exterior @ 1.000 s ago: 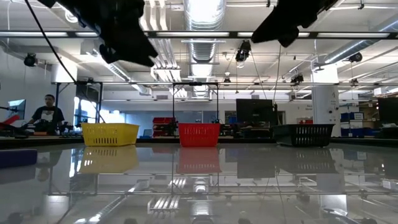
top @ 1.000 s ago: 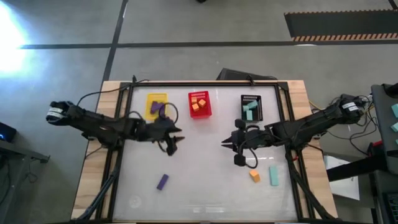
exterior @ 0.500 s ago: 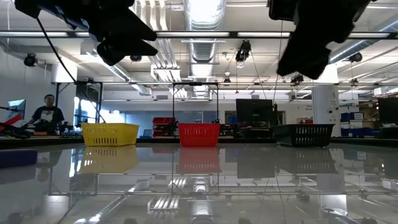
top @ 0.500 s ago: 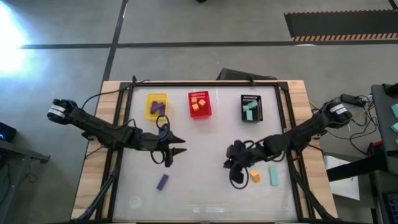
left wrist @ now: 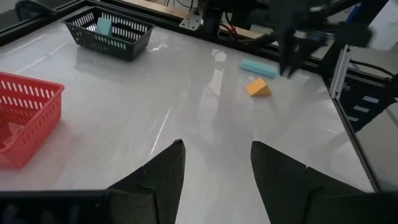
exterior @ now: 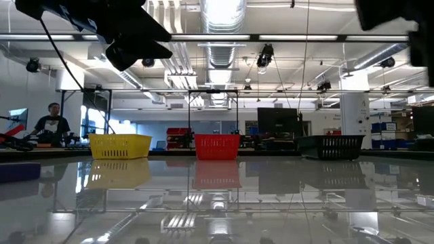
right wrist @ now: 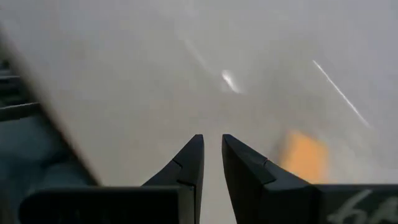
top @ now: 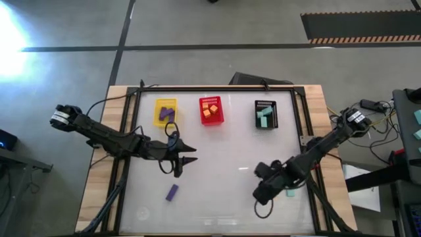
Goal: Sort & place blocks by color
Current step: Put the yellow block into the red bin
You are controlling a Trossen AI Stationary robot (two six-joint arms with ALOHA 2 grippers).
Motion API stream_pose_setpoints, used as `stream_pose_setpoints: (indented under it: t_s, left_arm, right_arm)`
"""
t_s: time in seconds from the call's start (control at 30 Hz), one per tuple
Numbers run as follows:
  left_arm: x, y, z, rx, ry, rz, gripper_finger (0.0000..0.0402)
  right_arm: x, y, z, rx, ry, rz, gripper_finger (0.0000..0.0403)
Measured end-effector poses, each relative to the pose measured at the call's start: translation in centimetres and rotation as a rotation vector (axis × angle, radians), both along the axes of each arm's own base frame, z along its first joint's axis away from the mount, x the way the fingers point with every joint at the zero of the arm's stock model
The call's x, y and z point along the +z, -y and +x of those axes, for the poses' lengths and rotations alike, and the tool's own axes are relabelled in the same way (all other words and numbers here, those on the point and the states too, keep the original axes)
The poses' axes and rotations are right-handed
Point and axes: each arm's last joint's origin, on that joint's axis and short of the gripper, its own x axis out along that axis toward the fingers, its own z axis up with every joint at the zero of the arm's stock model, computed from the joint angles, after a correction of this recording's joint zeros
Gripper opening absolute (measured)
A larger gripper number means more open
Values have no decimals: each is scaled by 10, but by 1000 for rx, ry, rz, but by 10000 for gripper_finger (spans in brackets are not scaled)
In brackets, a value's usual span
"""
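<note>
The orange block [left wrist: 257,87] is a small matte wedge-like piece lying on the white table [top: 217,151] near its right front part, with a pale teal bar [left wrist: 259,68] just beside it. In my right wrist view the orange block [right wrist: 303,155] is only a soft smear off to one side of my fingers. From above, my right arm covers the orange block, and only part of the teal bar shows there.

One purple bar [top: 172,192] lies alone on the left front part of the table, well apart from the baskets.

Three baskets stand in a row along the far edge. The yellow basket [top: 158,117] holds purple blocks [top: 166,113], two as far as I can tell. The red basket [top: 220,118] holds three orange blocks [top: 210,110]. The black basket [top: 273,120] holds teal blocks [top: 264,116], probably two.

My right gripper [top: 262,193] hangs low over the table's right front area, its fingers [right wrist: 189,163] drawn close together with a thin gap between them, holding nothing.

My left gripper [top: 185,155] is out over the middle left of the table, its fingers [left wrist: 160,175] spread apart and empty.
</note>
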Motion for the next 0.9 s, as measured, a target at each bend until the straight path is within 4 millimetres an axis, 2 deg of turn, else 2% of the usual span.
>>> stream_pose_setpoints:
  t_s: [0.1, 0.2, 0.63, 0.77, 0.9]
  left_arm:
    - [0, 1, 0, -4, -1, 0, 168]
    - [0, 1, 0, -6, -3, 1, 168]
    - [-1, 1, -1, -6, -4, 2, 168]
    - [-1, 1, -1, -6, -4, 2, 168]
    - [-1, 1, -1, -6, -6, 3, 168]
  right_arm:
    - [-4, -1, -16, -119, -126, -34, 47]
    - [-5, -7, -22, -163, -145, -25, 47]
    - [-20, -12, -21, -142, -193, -82, 51]
    - [-24, -14, -20, -142, -223, -77, 73]
    - [-30, -15, -19, -147, -254, -89, 116]
